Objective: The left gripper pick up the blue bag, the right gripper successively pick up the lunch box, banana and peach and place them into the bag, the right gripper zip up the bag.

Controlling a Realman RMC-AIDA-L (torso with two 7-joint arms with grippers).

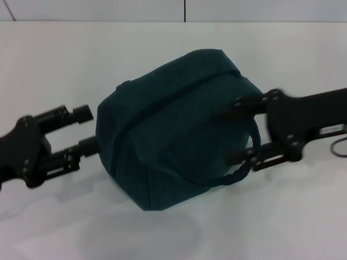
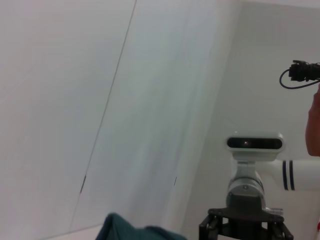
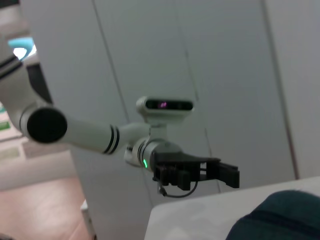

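The blue bag (image 1: 173,135) is a dark teal bundle in the middle of the white table (image 1: 54,59), its zipper seam running across the top and one loop handle (image 1: 245,169) hanging at its right side. My left gripper (image 1: 90,129) is at the bag's left edge, open, with its lower finger touching the fabric. From the right, my right gripper (image 1: 234,129) reaches over the bag's right side, open, its lower finger by the loop handle. The lunch box, banana and peach are out of view. A corner of the bag (image 3: 280,215) and the left gripper (image 3: 231,175) show in the right wrist view.
The table's far edge meets a pale wall (image 1: 184,10). A cable loop (image 1: 339,146) hangs at the right arm. The left wrist view shows a bit of the bag (image 2: 125,231) and the right gripper (image 2: 254,143).
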